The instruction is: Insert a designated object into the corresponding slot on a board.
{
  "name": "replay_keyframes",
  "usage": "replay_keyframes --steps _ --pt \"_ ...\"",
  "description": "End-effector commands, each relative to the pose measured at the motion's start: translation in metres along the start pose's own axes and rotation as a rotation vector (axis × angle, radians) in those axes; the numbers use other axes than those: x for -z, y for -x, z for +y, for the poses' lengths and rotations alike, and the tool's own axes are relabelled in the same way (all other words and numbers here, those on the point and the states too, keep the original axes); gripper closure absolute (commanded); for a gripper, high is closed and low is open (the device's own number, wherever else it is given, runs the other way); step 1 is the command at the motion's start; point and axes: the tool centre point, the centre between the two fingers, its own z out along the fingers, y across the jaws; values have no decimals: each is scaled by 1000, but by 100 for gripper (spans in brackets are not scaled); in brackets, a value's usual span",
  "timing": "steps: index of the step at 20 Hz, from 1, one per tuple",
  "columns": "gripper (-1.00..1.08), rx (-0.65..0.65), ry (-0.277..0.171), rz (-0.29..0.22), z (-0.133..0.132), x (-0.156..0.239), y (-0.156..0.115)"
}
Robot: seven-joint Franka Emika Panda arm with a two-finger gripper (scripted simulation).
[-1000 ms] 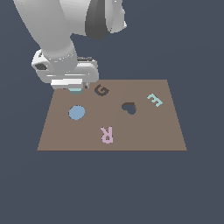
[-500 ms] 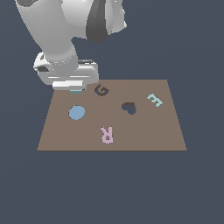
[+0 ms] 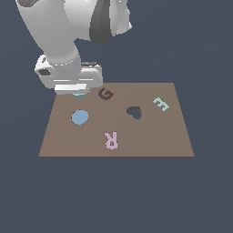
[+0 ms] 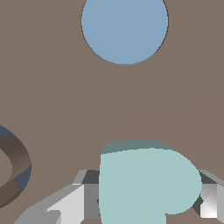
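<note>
The pale teal heart (image 4: 146,183) sits between my fingers (image 4: 65,205), low over the brown board (image 3: 150,141) at its far corner on the exterior view's left. In the exterior view only a sliver of the heart (image 3: 79,94) shows under my gripper (image 3: 78,92). The gripper (image 4: 140,208) looks shut on the heart. The dark heart-shaped slot (image 3: 134,112) lies near the board's middle, to the exterior view's right of the gripper and apart from it.
A blue disc (image 3: 79,117) lies on the board just in front of the gripper and shows in the wrist view (image 4: 124,26). A dark G (image 3: 105,94) is beside the gripper. A teal E (image 3: 160,103) and a pink R (image 3: 111,139) lie farther off.
The hand stays at the same corner over the heart. The upper arm links have shifted a little.
</note>
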Motion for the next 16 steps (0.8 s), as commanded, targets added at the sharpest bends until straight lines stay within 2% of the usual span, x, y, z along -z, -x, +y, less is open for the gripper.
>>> replay_keyframes --steps 1,9,16 --pt "108 17 0 1 -1 0 -3" --pt "108 169 1 1 -10 1 -26" --pt "108 417 1 1 -33 3 -60"
